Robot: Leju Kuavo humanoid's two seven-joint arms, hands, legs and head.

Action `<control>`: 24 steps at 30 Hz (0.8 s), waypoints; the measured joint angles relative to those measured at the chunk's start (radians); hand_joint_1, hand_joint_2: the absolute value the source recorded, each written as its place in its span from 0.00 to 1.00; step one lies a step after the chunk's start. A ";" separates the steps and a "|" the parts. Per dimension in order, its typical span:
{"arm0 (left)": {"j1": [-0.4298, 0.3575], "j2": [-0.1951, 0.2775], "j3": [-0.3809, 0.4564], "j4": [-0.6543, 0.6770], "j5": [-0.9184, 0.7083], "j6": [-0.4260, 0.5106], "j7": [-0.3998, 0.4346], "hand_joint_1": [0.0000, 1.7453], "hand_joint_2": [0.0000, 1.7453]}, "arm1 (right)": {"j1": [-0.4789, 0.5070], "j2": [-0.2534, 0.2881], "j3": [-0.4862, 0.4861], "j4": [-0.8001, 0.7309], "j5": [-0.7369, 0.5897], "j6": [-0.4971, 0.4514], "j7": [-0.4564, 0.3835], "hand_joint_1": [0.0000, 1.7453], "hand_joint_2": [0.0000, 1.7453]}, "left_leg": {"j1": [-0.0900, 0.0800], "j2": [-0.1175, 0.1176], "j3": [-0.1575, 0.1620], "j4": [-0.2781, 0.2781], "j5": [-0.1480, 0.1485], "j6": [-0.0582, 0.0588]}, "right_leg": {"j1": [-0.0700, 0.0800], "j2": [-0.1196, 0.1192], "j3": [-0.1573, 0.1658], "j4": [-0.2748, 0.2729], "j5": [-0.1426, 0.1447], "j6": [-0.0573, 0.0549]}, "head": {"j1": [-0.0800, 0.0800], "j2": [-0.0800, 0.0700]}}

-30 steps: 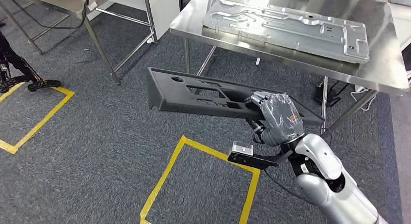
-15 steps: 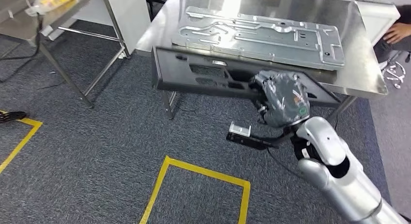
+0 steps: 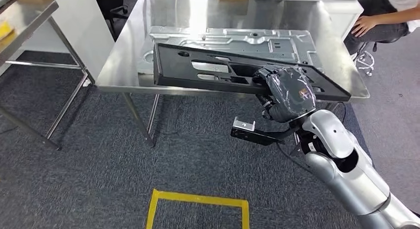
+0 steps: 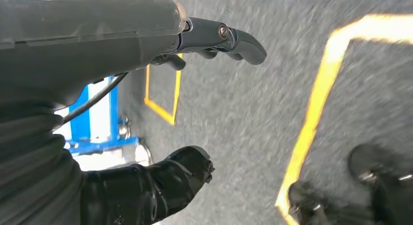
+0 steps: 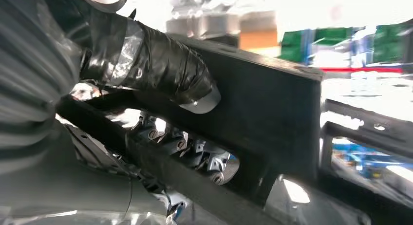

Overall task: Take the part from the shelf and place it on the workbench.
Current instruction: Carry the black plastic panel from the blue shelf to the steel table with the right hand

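since a second ago the part (image 3: 218,73) has come over the surface (image 3: 119,65), gripped off-centre through a cutout by the right hand (image 3: 287,92); stiff, long, likely tippy; left hand (image 4: 160,181) holds nothing.

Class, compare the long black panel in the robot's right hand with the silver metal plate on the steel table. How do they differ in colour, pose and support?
The black panel is matt and dark; the silver plate is bright metal. The panel hangs tilted over the table's near edge, gripped by the right hand; the plate lies flat on the tabletop, untouched. Both are long, flat parts with cut-outs.
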 joint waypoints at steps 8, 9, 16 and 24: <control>-0.006 -0.001 0.000 0.000 -0.005 -0.001 -0.004 0.00 1.00 | -0.035 0.002 0.009 0.014 0.034 -0.001 0.023 1.00 1.00 | 0.007 0.068 0.165 -0.014 -0.130 -0.001 | -0.013 -0.118 -0.209 0.080 -0.100 0.028 | 0.003 0.000; -0.005 -0.003 0.000 0.000 -0.005 -0.001 -0.004 0.00 1.00 | -0.034 0.002 0.010 0.017 0.042 -0.006 0.027 1.00 1.00 | 0.007 0.075 0.190 -0.013 -0.149 -0.005 | -0.012 -0.126 -0.208 0.021 -0.021 0.025 | 0.003 0.000; -0.022 -0.004 0.004 0.000 -0.004 -0.001 -0.002 0.00 1.00 | -0.064 0.006 0.014 0.036 0.059 0.026 0.061 1.00 1.00 | 0.005 0.075 0.220 0.077 -0.184 -0.043 | -0.006 -0.119 -0.144 -0.082 0.125 -0.020 | 0.000 0.000; -0.017 -0.004 0.016 0.000 0.002 -0.011 -0.004 0.00 1.00 | -0.110 0.063 0.039 0.108 0.076 0.074 0.075 1.00 1.00 | -0.001 0.051 0.047 0.120 -0.159 -0.023 | 0.011 -0.090 -0.085 -0.088 0.075 -0.037 | 0.000 0.000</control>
